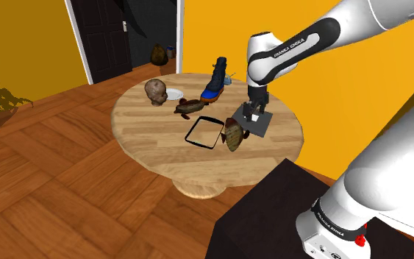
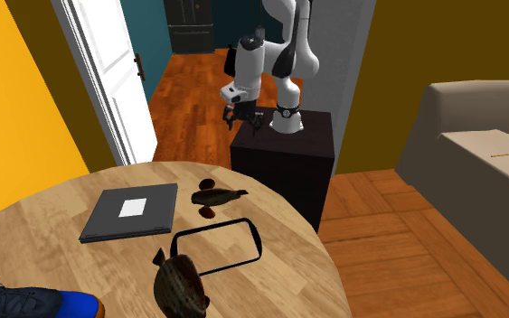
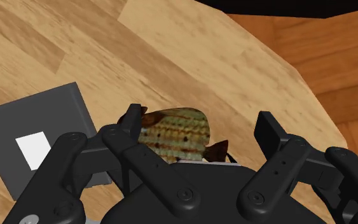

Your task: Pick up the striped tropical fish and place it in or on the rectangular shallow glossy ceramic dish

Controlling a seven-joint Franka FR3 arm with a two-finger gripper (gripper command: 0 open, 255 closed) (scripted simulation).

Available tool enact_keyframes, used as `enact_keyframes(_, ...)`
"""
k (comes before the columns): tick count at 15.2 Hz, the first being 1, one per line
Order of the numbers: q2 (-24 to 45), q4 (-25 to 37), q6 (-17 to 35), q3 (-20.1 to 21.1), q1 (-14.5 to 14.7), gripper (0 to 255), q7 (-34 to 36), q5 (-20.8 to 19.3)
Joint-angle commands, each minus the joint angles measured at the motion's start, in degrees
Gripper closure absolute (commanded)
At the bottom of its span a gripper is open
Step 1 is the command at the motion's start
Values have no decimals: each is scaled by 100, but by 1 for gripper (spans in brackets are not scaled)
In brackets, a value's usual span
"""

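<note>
dish (image 1: 190,130): black rim, fish (image 3: 174,130) just outside | fish: greenish-tan, brown stripes, dark fins | gripper (image 3: 199,121): spread wide, holding nothing

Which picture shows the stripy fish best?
The wrist view: the fish is close and bright, its stripes plain, though the gripper hides its lower edge. The shoulder view shows it small and dark beside the dish. The second exterior view shows it large but dark, near the bottom edge.
</note>
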Motion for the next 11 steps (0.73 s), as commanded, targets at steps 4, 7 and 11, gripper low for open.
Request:
enact_keyframes(4, 1152, 477, 557, -113, -115, 0, 132, -255)
enact_keyframes(7, 1831, 823, 819, -188, -174, 0, 211, -387)
enact_keyframes(11, 2734, 1375, 1080, -290, -252, 0, 298, -523)
